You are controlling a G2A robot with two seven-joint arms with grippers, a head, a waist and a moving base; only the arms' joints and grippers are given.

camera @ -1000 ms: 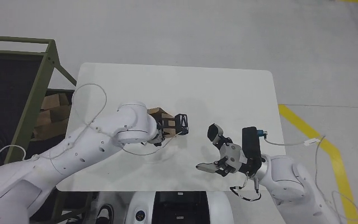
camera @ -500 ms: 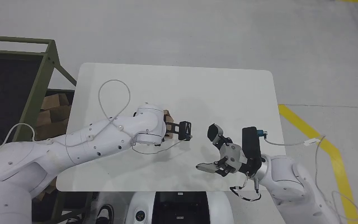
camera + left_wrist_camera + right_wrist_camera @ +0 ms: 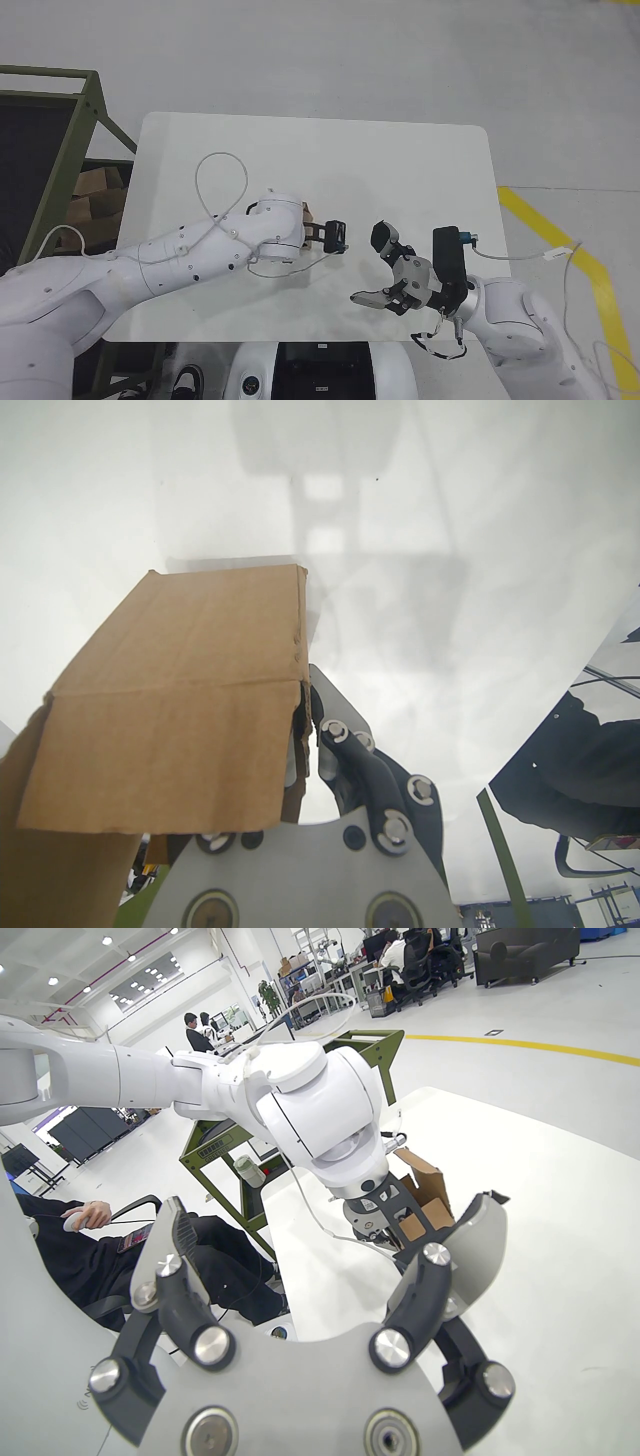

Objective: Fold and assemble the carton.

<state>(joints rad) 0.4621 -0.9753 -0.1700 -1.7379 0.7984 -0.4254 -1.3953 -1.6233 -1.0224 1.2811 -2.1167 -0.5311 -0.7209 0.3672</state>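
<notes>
Since a second ago the left arm has swung along the surface (image 3: 400, 160) toward its middle, taking the carton (image 3: 175, 710) with it. In the top view more of the brown cardboard now lies hidden under the wrist. The right arm has kept its place.

The left tool (image 3: 335, 236) sits near the middle of the surface, narrowed onto a wall of the carton. One finger (image 3: 332, 725) presses at the cardboard's edge and the other is hidden behind it. The carton is partly folded, with one flap raised; I cannot tell whether it touches the surface. The right tool (image 3: 370, 266) hovers near the front edge of the surface, fingers spread wide. Off the left edge of the surface stands a green rack (image 3: 60, 150) holding cardboard pieces (image 3: 95, 195).
</notes>
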